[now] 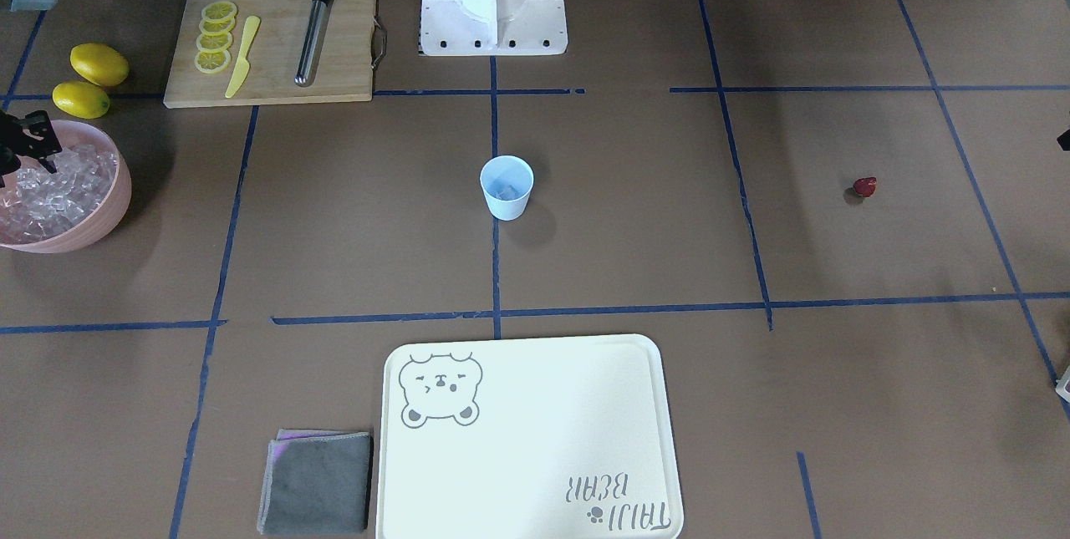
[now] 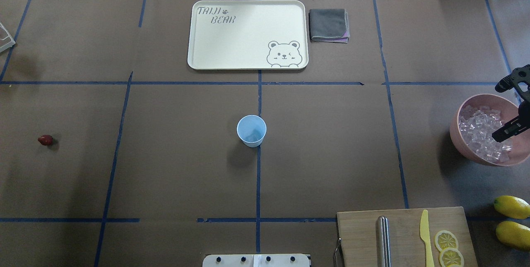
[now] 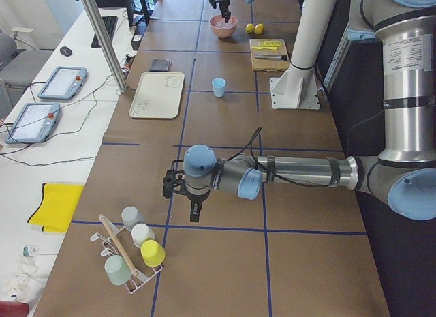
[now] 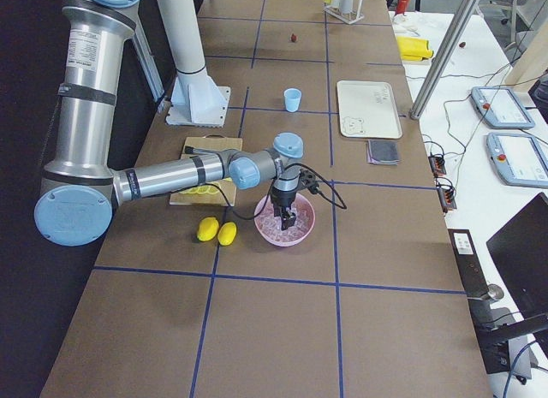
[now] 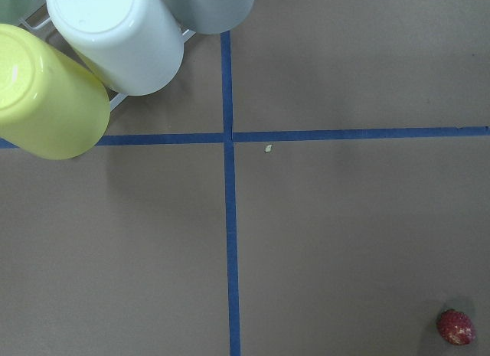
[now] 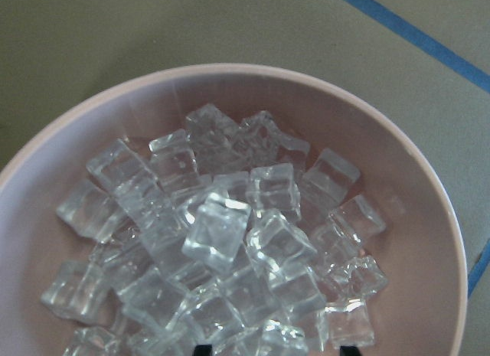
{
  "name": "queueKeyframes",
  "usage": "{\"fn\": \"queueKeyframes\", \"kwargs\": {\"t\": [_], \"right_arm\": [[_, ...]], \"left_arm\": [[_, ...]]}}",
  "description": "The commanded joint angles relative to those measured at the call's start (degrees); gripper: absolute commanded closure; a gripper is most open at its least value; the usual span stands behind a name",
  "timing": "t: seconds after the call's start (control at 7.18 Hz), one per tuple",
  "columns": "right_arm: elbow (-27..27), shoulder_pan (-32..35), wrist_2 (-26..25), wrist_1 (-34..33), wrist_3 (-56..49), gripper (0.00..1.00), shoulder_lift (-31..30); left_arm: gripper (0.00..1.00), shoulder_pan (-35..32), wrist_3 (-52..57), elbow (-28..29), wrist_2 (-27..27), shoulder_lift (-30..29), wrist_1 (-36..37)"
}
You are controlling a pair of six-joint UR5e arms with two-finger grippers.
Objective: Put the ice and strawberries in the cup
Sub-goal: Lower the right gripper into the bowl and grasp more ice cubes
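Observation:
The pale blue cup (image 2: 251,130) stands upright at the table's centre (image 1: 506,188); I cannot make out what is inside it. Clear ice (image 6: 218,230) fills a pink bowl (image 6: 230,69) at my far right (image 2: 459,143). My right gripper (image 6: 274,348) hangs just over that ice, open, with only its fingertips (image 6: 200,348) showing at the frame's bottom edge. One dark red strawberry (image 2: 45,140) lies alone on the far left (image 5: 456,327). My left gripper (image 3: 194,211) hovers above the table near it, pointing down; I cannot tell if it is open or shut.
A cutting board (image 2: 397,234) with lemon slices (image 2: 446,241), a yellow knife (image 2: 424,234) and a metal rod (image 2: 383,240) lies near the bowl, beside two lemons (image 2: 511,207). A cream tray (image 2: 198,51) and grey cloth (image 2: 328,25) sit across the table. A cup rack (image 3: 133,252) stands by the left gripper.

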Motion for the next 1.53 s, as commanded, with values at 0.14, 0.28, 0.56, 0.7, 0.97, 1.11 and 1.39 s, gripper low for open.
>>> {"fn": "queueKeyframes", "kwargs": {"t": [0.14,0.28,0.56,0.7,0.97,1.11,1.39], "right_arm": [[-0.74,-0.79,-0.42,0.0,0.16,0.38,0.35],[-0.74,-0.79,-0.42,0.0,0.16,0.47,0.44],[-0.83,-0.79,-0.33,0.0,0.08,0.8,0.62],[-0.74,-0.7,-0.25,0.0,-0.01,0.9,0.62],[0.83,-0.44,-0.16,0.0,0.16,1.0,0.53],[7.19,0.43,0.37,-2.44,0.6,1.0,0.44],[14.28,0.53,3.24,-9.82,11.95,1.0,5.93]], "left_arm": [[0.0,0.0,-0.07,-0.09,0.0,0.0,0.0],[0.0,0.0,0.02,0.0,0.09,0.0,0.0],[0.0,0.0,0.02,0.0,0.09,0.0,0.0],[0.0,0.0,0.02,0.0,0.09,0.0,0.0],[0.0,0.0,0.02,0.0,0.09,0.0,0.0],[0.0,0.0,0.02,0.0,0.09,0.0,0.0],[0.0,0.0,0.02,0.0,0.09,0.0,0.0]]}}
